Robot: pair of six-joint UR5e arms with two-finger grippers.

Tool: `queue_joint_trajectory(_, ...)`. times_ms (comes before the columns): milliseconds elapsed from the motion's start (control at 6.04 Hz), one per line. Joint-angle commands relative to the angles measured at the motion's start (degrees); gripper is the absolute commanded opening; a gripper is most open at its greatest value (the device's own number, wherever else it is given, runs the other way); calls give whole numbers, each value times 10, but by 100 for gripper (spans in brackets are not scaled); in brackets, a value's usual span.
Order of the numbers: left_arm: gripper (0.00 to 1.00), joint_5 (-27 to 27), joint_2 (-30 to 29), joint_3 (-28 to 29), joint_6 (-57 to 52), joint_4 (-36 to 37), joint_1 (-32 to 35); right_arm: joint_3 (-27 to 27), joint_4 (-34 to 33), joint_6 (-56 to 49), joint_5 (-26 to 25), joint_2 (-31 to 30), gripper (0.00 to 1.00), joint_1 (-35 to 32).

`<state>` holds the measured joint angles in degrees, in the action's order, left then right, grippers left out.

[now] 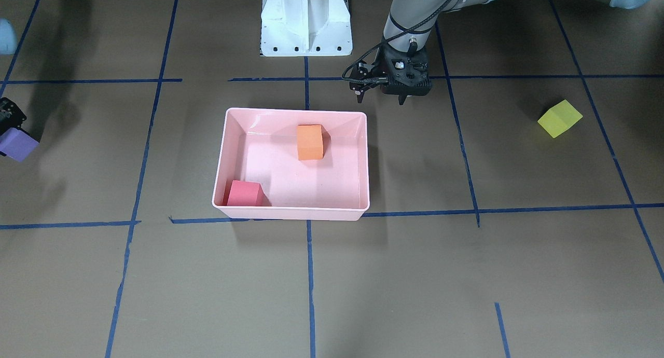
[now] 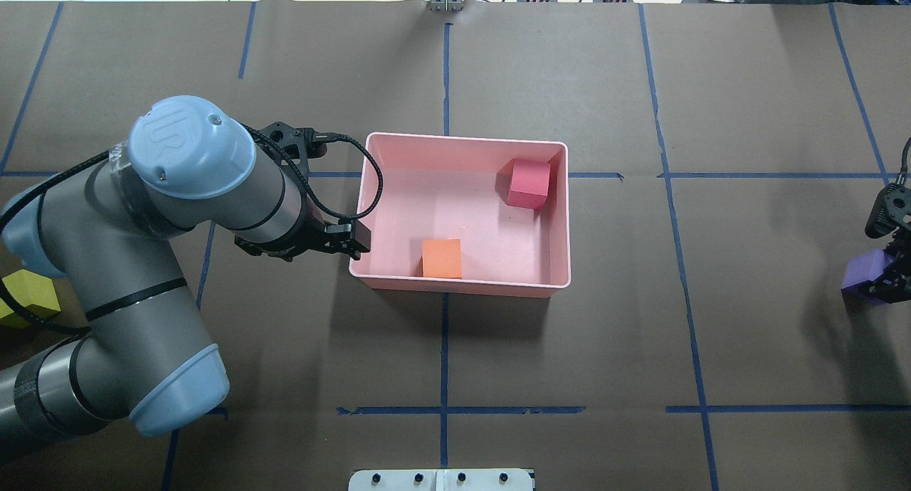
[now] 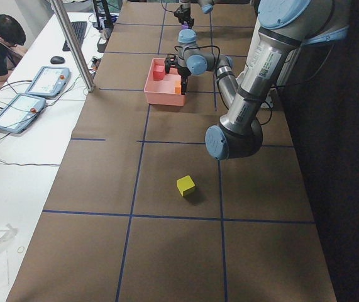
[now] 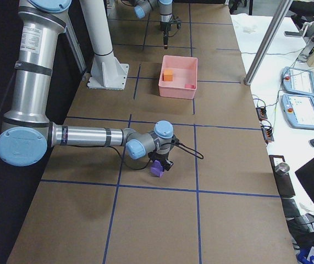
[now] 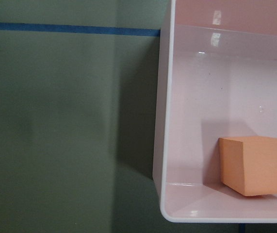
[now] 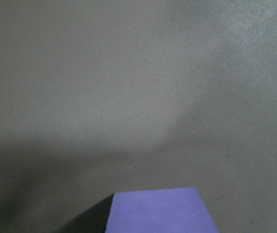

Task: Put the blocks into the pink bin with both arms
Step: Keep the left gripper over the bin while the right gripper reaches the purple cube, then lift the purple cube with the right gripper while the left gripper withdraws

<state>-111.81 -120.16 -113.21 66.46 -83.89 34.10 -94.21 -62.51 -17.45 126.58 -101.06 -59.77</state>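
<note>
Orange block (image 1: 310, 142), red block (image 1: 244, 193) in bin (image 1: 290, 212)

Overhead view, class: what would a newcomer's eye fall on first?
The pink bin in the middle of the table, with an orange block and a red block inside. The left gripper hangs just outside its wall. At the table's right end the right gripper holds a purple block; a yellow-green block lies alone at the left end.

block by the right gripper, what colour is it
Purple. The block shows in the exterior front-facing view.
</note>
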Motion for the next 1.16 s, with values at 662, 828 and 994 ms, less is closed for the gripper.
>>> queue_joint_trajectory(662,100,-147,88,8,-446,62,225,-190,-180,548,131,113,60,-3)
queue_joint_trajectory(828,100,-147,128,18,-536,61,281,-233,-284,631,126,192,60,14)
queue_joint_trajectory(994,100,-148,162,19,-574,56,308,-251,-365,703,89,275,60,47)
